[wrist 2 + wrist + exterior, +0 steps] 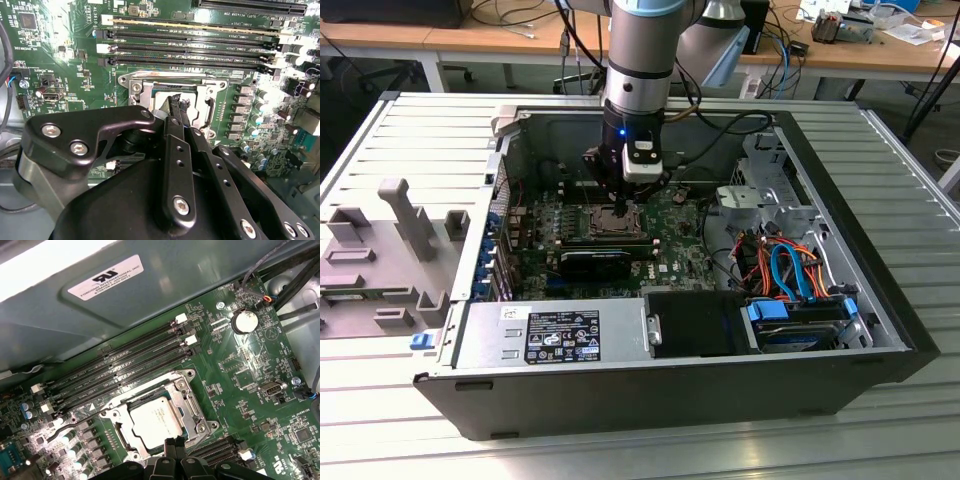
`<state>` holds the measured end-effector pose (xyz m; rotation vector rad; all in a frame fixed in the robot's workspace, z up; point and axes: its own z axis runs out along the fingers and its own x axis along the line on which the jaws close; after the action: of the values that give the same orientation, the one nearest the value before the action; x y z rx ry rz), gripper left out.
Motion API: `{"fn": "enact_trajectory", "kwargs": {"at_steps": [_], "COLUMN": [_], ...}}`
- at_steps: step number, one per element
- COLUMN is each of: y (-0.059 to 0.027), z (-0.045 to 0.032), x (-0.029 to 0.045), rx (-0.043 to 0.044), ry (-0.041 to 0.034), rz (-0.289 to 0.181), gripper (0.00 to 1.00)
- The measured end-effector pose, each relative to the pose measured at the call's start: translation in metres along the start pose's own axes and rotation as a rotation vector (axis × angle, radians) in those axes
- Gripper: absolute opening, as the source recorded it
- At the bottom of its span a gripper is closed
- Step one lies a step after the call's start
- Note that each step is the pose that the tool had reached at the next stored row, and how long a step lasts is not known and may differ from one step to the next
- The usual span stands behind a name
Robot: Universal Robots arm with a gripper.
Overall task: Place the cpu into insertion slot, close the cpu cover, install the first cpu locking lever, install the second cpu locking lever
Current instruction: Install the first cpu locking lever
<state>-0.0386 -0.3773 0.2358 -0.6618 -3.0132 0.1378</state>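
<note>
One robot arm reaches down into an open PC case [450, 330], centre of the exterior view. We see its gripper [623, 205] just above the motherboard [670, 250], over the insertion slot [610, 228]. In the first wrist view, the cpu [157, 421] sits in the slot, lower centre of frame, w/ the cpu cover [186, 390] lying flat around it. The gripper's fingertips [176, 444] look pressed together, narrow, holding nothing we can make out, right at the socket's edge. A thin lever [75, 424] runs along the socket's side, towards lower left. Memory slots [120, 370] lie just beside it, left of centre.
</note>
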Motion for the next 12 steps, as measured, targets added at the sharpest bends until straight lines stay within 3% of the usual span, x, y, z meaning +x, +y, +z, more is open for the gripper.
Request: {"fn": "enact_trajectory", "kwargs": {"at_steps": [12], "y": [0.0], "z": [0.0], "x": [0.0], "rx": [-0.0012], "ry": [-0.001], "rz": [-0.018], "gripper": [0.11]}}
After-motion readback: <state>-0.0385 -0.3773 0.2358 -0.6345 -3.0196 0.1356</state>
